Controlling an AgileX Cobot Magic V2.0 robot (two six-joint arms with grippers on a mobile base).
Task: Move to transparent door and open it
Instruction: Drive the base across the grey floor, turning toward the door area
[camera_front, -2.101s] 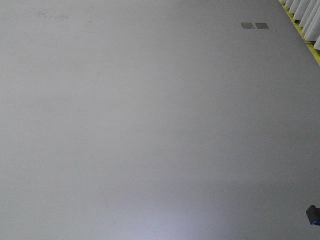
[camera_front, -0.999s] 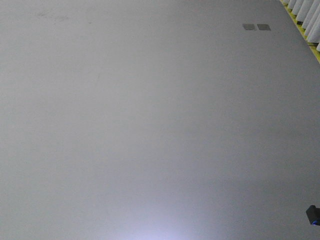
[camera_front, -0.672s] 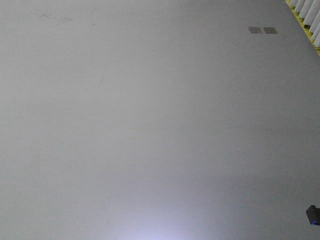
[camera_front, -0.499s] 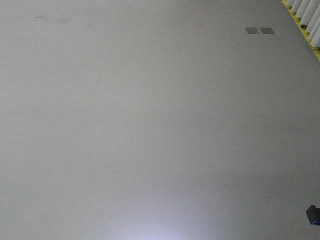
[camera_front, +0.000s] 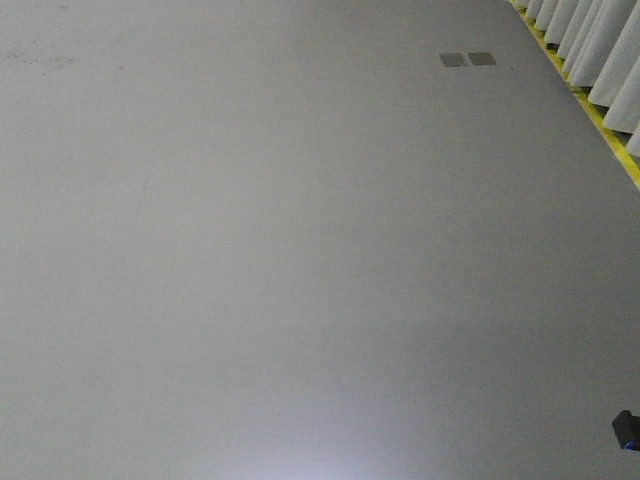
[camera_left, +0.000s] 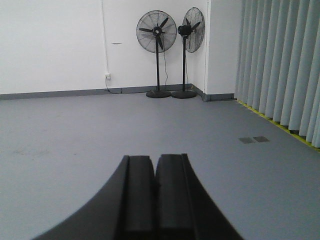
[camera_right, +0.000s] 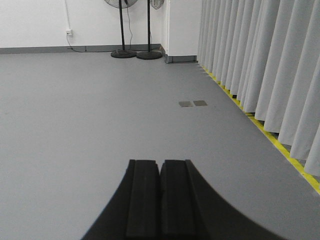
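jaws: left jaws pressed together, right jaws likewise, nothing between. transparent door in no view. grey floor (camera_front: 250, 260) stretches ahead; curtains (camera_right: 260, 60) at 2 o'clock; two pedestal fans (camera_left: 157, 31) at 12 o'clock against white wall (camera_left: 50, 45).

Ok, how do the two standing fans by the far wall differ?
The left fan faces the camera, its grille a full circle; the right fan is turned aside, its grille a narrow oval with the motor housing showing. The right fan stands closer to the curtains than the left fan. Both are black, on round bases.
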